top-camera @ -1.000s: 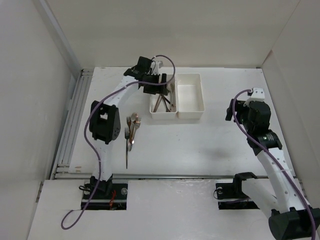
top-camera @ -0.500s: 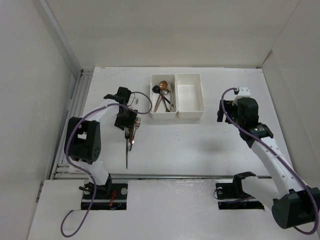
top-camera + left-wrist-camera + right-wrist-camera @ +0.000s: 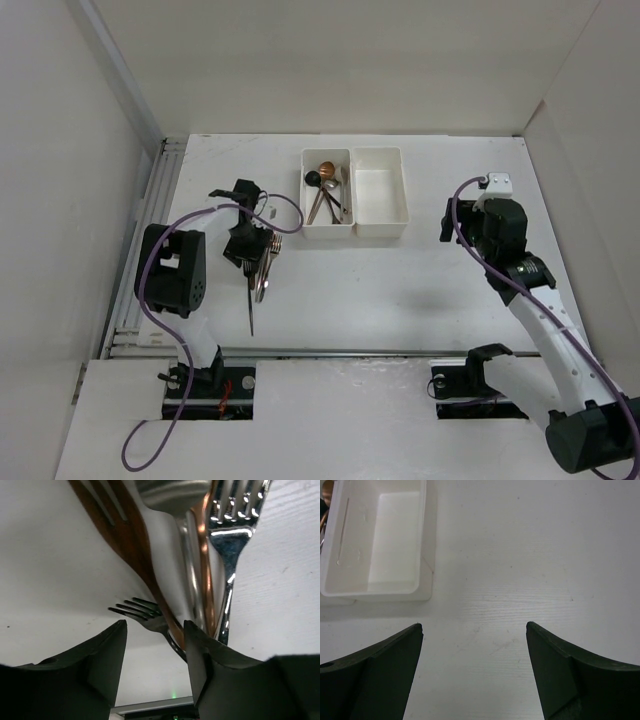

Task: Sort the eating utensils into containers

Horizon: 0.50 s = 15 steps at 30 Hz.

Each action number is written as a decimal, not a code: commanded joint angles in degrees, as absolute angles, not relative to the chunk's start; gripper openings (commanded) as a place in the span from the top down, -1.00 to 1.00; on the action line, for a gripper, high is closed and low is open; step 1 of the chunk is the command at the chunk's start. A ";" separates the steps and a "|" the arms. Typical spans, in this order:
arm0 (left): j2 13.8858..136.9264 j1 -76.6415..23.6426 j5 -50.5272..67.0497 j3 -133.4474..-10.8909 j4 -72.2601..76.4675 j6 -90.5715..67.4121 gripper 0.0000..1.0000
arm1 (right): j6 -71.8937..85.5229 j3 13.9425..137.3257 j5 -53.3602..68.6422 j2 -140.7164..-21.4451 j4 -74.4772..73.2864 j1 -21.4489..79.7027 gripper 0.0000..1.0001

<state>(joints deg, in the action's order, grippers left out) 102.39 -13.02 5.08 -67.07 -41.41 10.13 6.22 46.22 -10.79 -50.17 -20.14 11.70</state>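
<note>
Lab: white-walled robot enclosure (image 3: 60, 150)

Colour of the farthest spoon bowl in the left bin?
Copper-brown. The spoon bowl shows best in the top external view.

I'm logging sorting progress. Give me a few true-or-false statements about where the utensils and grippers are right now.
The left bin holds spoons. True.
The right bin holds forks. False: it is empty.
The forks lie on the table, left of the bins. True.
The right gripper holds a spoon. False: it is open and empty.
The left gripper hangs over the bins. False: it is down at the forks.
</note>
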 commanded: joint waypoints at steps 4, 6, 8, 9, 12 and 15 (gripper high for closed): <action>104.67 -10.20 0.10 -68.55 -37.36 11.78 0.05 | 6.15 48.16 -12.04 -50.27 -18.98 12.04 -0.78; 107.66 -9.32 1.05 -71.18 -37.35 12.30 0.12 | 5.54 48.86 -12.04 -50.98 -18.46 12.04 -0.78; 108.28 -8.70 3.86 -72.77 -37.35 12.30 0.15 | 5.54 49.39 -12.04 -51.59 -18.46 12.04 -0.78; 108.28 -8.70 4.39 -74.25 -37.35 12.30 0.15 | 5.02 49.39 -12.04 -51.59 -18.46 12.04 -0.78; 108.80 -8.70 5.01 -78.20 -35.95 11.78 0.05 | 5.01 49.39 -12.04 -51.59 -18.46 12.04 -0.78; 109.42 -8.70 4.22 -81.29 -35.95 11.78 -0.08 | 5.01 48.87 -12.04 -51.59 -18.46 12.04 -0.78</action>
